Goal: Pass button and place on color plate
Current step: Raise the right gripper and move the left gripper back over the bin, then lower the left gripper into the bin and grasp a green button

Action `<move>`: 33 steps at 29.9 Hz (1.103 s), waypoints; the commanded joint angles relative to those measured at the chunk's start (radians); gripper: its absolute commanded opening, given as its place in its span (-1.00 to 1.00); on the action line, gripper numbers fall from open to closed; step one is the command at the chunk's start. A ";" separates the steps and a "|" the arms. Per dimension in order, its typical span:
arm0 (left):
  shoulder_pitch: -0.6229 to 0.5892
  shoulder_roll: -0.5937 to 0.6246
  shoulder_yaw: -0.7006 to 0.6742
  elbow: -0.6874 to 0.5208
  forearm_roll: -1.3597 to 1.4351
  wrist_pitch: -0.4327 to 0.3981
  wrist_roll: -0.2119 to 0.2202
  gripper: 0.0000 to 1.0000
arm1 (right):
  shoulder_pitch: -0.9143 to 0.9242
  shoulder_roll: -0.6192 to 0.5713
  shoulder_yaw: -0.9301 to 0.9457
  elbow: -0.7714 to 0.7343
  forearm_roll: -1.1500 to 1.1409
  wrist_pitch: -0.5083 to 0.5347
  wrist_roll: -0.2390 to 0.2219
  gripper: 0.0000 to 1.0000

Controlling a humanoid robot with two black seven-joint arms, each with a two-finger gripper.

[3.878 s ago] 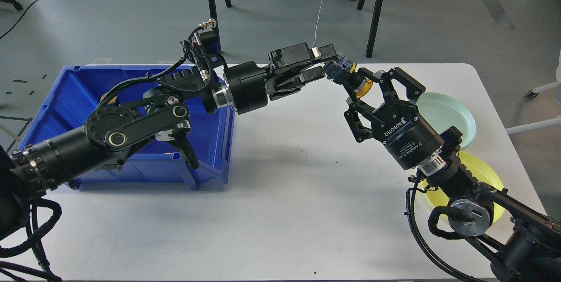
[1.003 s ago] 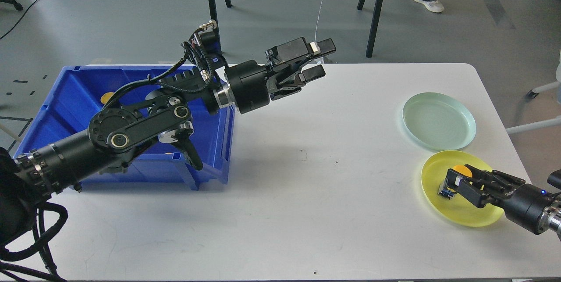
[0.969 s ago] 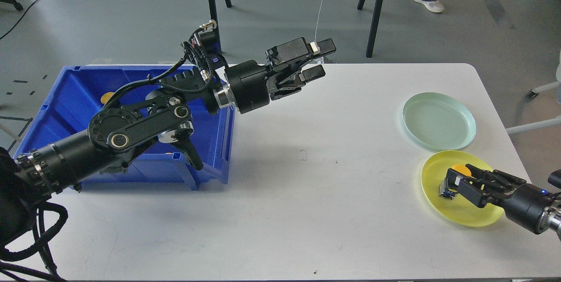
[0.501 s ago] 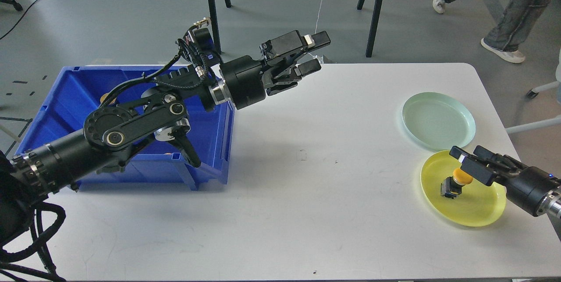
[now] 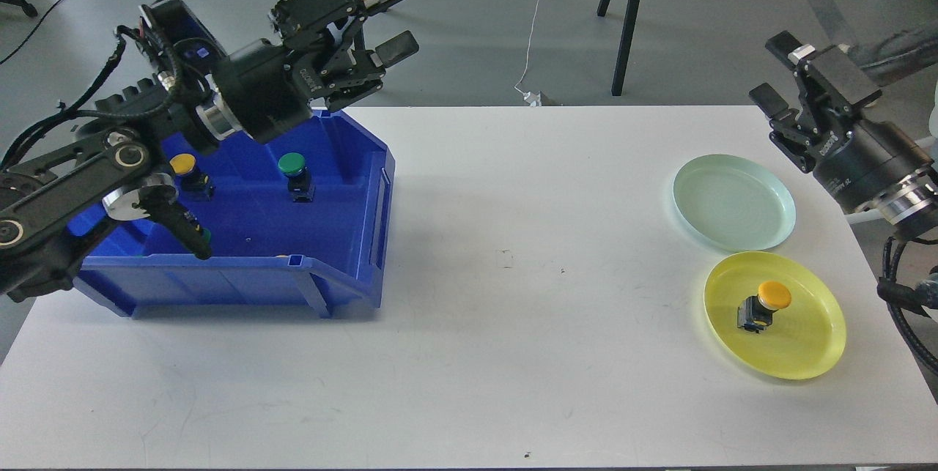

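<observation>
A yellow-capped button [image 5: 764, 305] stands on the yellow plate [image 5: 806, 343] at the right front. A pale green plate [image 5: 733, 201] lies empty behind it. In the blue bin [image 5: 344, 251] on the left stand a green-capped button [image 5: 294, 174] and a yellow-capped button [image 5: 187, 172]. My left gripper [image 5: 394, 19] is open and empty, raised above the bin's far right corner. My right gripper [image 5: 771, 69] is open and empty, raised above the table's far right edge behind the green plate.
My left arm's elbow and forearm [image 5: 88, 178] hang over the bin's left part and hide some of its floor. Black stand legs [image 5: 623, 17] rise behind the table. The white table [image 5: 513, 310] spans the view.
My right gripper let go of the yellow button on the yellow plate, then lifted up and back. My left arm drew back left and up over the bin, uncovering the buttons inside.
</observation>
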 commanded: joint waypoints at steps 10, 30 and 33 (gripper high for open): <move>-0.082 0.427 0.191 0.086 0.488 -0.042 0.000 0.94 | -0.035 0.074 0.060 0.043 0.216 0.077 0.000 0.93; -0.092 0.175 0.383 0.520 0.872 -0.019 0.000 0.91 | -0.091 0.070 0.063 0.046 0.216 0.078 0.000 0.93; -0.094 0.174 0.386 0.531 0.873 -0.016 0.000 0.91 | -0.094 0.070 0.063 0.048 0.216 0.078 0.000 0.93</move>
